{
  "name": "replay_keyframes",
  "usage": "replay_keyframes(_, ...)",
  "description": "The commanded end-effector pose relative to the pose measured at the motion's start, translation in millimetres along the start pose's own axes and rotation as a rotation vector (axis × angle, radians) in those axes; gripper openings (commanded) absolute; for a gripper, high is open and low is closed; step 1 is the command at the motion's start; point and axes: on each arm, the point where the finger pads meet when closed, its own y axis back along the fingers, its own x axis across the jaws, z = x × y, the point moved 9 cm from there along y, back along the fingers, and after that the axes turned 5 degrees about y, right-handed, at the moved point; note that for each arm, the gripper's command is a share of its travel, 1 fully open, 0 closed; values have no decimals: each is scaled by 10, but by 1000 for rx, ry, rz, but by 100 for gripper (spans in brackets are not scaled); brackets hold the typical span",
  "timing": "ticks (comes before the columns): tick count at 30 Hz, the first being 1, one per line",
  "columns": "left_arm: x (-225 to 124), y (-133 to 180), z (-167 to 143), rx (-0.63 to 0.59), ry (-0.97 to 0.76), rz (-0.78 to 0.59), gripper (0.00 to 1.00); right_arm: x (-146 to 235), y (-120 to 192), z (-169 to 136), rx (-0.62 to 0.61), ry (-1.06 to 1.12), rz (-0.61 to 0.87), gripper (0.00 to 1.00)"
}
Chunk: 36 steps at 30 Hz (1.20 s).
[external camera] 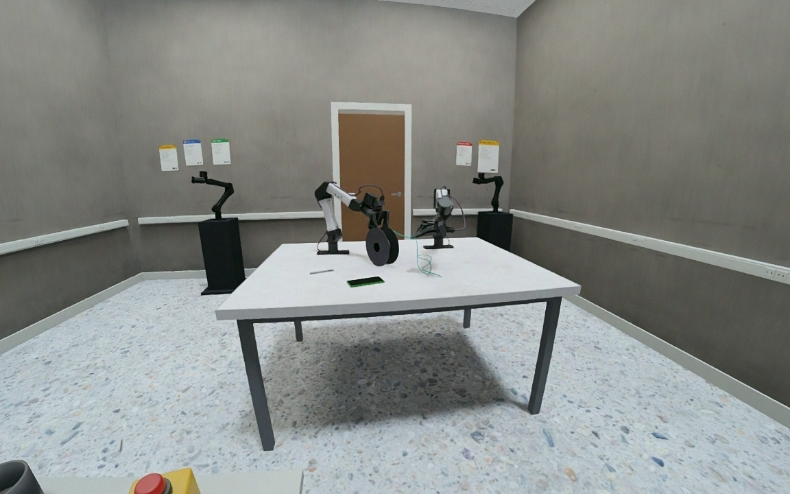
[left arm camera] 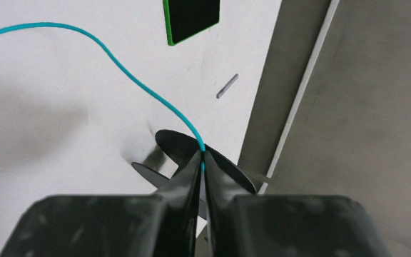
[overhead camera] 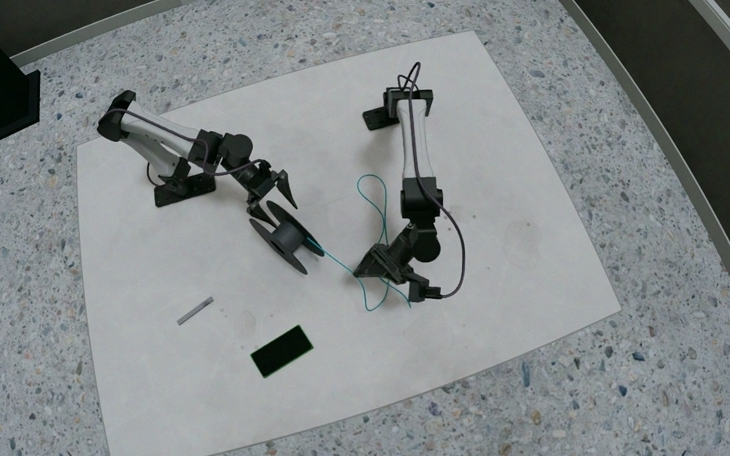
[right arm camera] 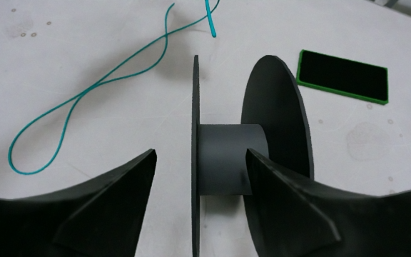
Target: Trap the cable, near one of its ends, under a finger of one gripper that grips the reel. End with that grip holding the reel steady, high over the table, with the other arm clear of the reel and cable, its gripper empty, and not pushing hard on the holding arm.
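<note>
The black reel [overhead camera: 286,234] [external camera: 378,247] [right arm camera: 220,143] stands on its flange rims on the table. My left gripper [overhead camera: 355,274] [left arm camera: 203,153] is shut on the teal cable [overhead camera: 385,198] [left arm camera: 145,87] [right arm camera: 27,173] near one end, above the table. That end sticks out over the reel's near flange in the top view; the rest hangs and loops on the table. My right gripper [right arm camera: 201,151] is open at the reel; in its wrist view one flange lies between the fingertips and the right fingertip overlaps the hub. Contact with the reel cannot be told.
A black slab with a green rim [overhead camera: 281,350] [external camera: 365,282] [left arm camera: 195,18] [right arm camera: 344,78] lies on the table beyond the reel. A small grey bar [overhead camera: 195,310] [left arm camera: 227,86] lies beside it. The loose cable loop lies near the left arm's forearm in the top view.
</note>
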Motion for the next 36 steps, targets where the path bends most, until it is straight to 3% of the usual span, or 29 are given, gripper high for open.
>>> replay_keyframes(1,-287,184,-52,-27,-59,-63,0,2,-77,154,-37,-7,7,75)
replay_keyframes(21,-290,186,-53,-28,-60,-64,0,1,-34,102,17,-18,-12,75)
replay_keyframes(28,-291,186,-53,-28,-61,-64,0,-10,371,192,81,-15,-26,75)
replay_keyframes(36,-291,186,-53,-28,-61,-64,0,-7,747,316,66,-14,0,75)
